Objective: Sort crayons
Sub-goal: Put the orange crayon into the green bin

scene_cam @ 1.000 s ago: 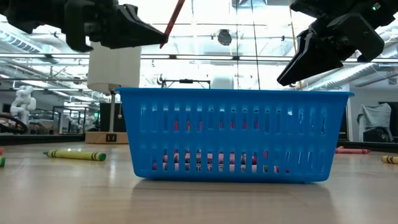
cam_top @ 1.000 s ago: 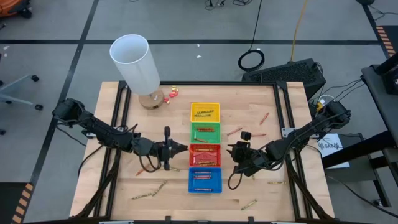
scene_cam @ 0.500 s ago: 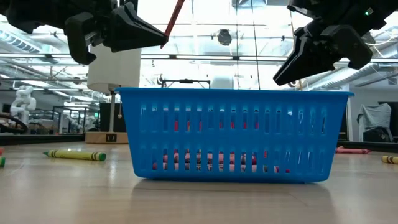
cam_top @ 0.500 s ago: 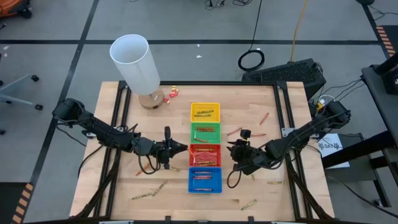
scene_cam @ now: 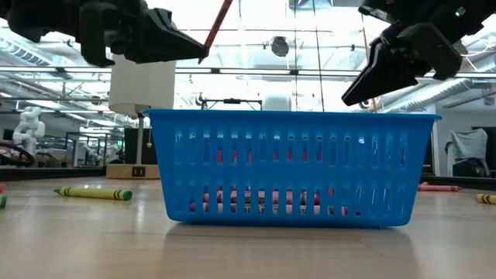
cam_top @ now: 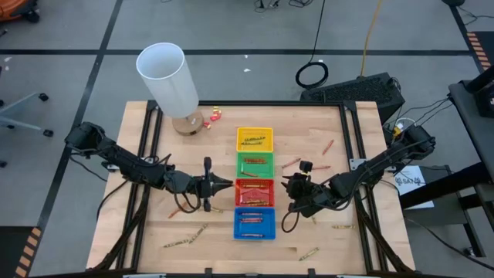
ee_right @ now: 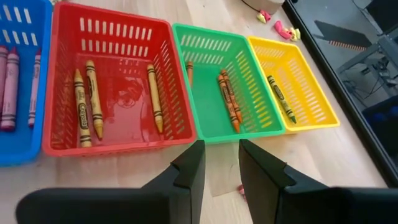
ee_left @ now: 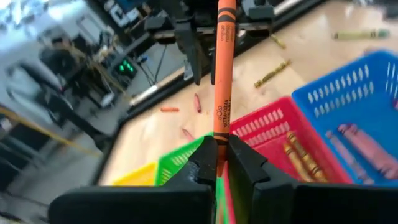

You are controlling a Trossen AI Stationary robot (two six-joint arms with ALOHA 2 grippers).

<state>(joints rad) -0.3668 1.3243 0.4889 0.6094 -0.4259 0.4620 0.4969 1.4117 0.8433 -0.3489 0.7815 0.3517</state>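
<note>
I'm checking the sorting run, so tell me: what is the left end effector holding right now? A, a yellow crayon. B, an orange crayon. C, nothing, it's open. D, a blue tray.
B: in the left wrist view, the left end effector is shut on an orange crayon that stands up between its fingers, above the trays.

The left gripper's dark fingers [ee_left: 249, 163] pinch an upright orange wax crayon [ee_left: 223, 68] above red [ee_left: 267, 121], green [ee_left: 180, 158] and blue slatted plastic trays [ee_left: 351, 84].
</note>
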